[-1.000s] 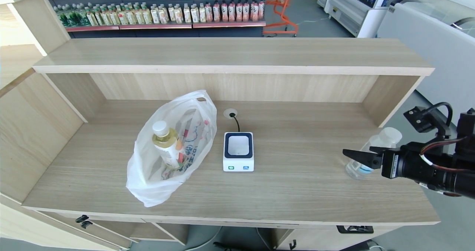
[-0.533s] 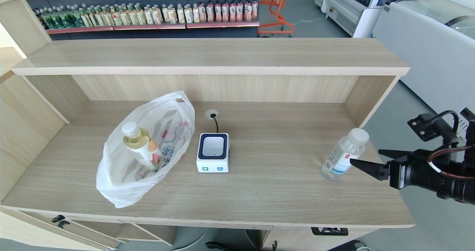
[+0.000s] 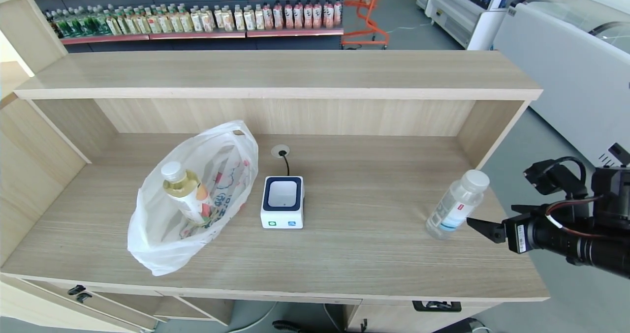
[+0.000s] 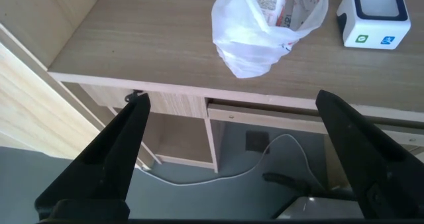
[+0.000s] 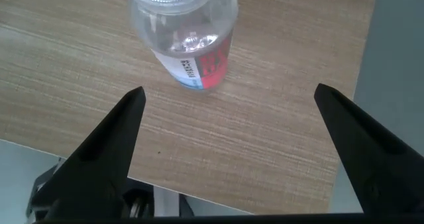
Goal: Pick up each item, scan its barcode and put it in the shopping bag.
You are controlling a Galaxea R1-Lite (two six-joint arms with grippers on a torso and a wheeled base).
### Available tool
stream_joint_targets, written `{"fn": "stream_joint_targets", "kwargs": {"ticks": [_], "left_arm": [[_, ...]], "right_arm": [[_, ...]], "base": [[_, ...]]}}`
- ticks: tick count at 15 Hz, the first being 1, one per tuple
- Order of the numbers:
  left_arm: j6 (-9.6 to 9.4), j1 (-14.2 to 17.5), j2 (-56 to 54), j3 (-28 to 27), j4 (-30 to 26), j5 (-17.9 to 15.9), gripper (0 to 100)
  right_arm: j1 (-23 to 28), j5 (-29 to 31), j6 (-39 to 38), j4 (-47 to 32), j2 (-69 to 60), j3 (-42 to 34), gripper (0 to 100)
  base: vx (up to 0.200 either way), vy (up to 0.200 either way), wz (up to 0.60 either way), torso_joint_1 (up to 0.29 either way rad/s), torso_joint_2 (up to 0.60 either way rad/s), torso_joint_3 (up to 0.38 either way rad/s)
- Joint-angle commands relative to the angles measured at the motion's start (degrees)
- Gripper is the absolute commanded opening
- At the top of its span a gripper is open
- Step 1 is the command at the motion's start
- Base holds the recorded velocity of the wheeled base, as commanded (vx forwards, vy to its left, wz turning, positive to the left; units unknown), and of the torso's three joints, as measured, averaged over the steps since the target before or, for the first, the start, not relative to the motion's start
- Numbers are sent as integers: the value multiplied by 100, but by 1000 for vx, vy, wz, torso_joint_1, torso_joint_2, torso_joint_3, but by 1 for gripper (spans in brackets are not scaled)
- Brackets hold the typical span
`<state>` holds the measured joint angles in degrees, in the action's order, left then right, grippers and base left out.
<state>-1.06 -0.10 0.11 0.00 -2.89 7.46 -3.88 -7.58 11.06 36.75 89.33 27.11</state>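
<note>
Head view: the right tool (image 3: 489, 215), fingers spread apart and holding nothing, sits at the 3 o'clock end of the wooden tabletop (image 3: 369, 244). It is just beside the clear plastic water bottle (image 3: 455, 205) without touching it. That bottle stands upright, long axis vertical, white cap up. Well off at its 9 o'clock are the white box scanner (image 3: 282, 202) and, beyond it, the white plastic shopping bag (image 3: 197, 244), where a yellow-green drink bottle (image 3: 187, 197) leans, cap toward 11 o'clock. The left tool (image 4: 233, 97), also spread apart, hangs higher than the tabletop, out past its front edge.
</note>
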Motion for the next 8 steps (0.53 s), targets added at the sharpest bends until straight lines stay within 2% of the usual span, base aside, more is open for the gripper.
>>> {"fn": "stream_joint_targets", "kwargs": {"ticks": [1, 8], "left_arm": [[1, 1, -2, 0, -1, 1, 100], [1, 1, -2, 0, -1, 1, 100]], "right_arm": [[-87, -6, -7, 25, 330, 31, 100], [-562, -15, -7, 596, 884, 84, 100]], "base": [[0, 0, 0, 0, 0, 0], [0, 0, 0, 0, 0, 0]]}}
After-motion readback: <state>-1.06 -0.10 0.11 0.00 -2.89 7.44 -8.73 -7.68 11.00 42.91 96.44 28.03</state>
